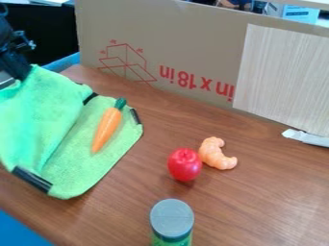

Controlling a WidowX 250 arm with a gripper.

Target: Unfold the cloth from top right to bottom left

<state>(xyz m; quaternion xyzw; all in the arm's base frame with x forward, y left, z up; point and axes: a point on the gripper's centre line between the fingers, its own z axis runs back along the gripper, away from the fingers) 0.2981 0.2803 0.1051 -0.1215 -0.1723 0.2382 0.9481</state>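
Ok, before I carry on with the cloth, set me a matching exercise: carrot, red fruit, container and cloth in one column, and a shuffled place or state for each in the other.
Things:
1. Carrot
2. Red fruit
3. Container
4. Cloth

Places and states:
A. Grey on top, at the bottom edge of the view
B. Green, with part of it folded over
C. On the wooden surface, right beside a curved orange piece
D. Lying on green fabric, its green end toward the cardboard

Right pairs: 1-D, 2-C, 3-A, 4-B
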